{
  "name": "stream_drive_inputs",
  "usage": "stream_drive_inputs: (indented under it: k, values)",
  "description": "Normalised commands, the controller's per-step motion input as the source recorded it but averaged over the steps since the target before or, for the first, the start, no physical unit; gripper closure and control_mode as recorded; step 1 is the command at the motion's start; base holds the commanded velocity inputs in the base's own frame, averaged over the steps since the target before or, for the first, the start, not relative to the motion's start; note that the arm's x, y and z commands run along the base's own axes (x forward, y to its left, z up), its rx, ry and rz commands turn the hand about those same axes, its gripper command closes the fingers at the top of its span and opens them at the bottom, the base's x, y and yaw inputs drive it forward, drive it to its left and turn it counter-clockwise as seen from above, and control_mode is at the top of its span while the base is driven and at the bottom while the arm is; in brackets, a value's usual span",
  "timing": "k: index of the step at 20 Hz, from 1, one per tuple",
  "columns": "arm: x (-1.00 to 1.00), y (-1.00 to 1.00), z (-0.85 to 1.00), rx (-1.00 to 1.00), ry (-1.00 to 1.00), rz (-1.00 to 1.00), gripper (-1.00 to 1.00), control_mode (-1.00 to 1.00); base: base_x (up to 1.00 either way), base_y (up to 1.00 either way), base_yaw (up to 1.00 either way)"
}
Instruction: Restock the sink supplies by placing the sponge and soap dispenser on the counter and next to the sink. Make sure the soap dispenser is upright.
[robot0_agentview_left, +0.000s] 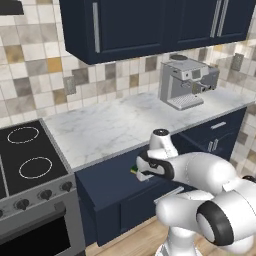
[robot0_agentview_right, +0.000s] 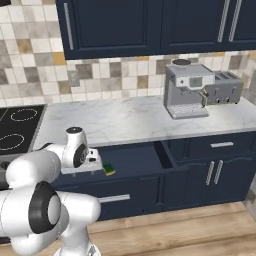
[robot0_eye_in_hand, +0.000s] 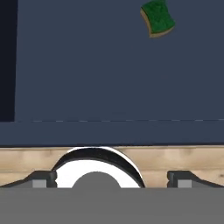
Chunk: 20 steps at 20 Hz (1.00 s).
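The sponge (robot0_eye_in_hand: 158, 18), green on top with a yellow layer, lies flat on the floor of an open navy drawer (robot0_eye_in_hand: 87, 65) below the counter (robot0_agentview_right: 130, 120). It also peeks out beside the hand as a green-yellow corner (robot0_agentview_right: 108, 170) (robot0_agentview_left: 134, 170). My gripper (robot0_eye_in_hand: 112, 180) hangs over the drawer's front part, pointing down, open and empty, well short of the sponge. From the right the hand (robot0_agentview_right: 92, 164) stands just left of the sponge. The soap dispenser and the sink are out of view.
A steel espresso machine (robot0_agentview_left: 185, 82) stands at the back of the marble counter (robot0_agentview_left: 110, 125), with a toaster (robot0_agentview_right: 225, 87) beside it. A black stove (robot0_agentview_left: 30, 160) adjoins the counter on the left. Upper cabinets (robot0_agentview_right: 150, 25) hang above. Wooden floor (robot0_eye_in_hand: 175, 157) lies below the drawer front.
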Motion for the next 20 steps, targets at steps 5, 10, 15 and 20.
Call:
stream_drive_inputs:
  k: [5,10,15,20]
  values:
    - [-0.53,0.0,-0.48,0.0,0.0,0.08,-1.0,-1.0,0.0,0.0,0.0]
    - [0.06,0.0,-0.17,0.0,-0.01,0.06,-1.0,-1.0,0.0,0.0,0.0]
    - [0.38,0.0,-0.09,0.0,0.0,0.07,-1.0,-1.0,0.0,0.0,0.0]
    - [0.34,0.0,-0.26,0.0,0.0,0.02,-1.0,-1.0,0.0,0.0,0.0]
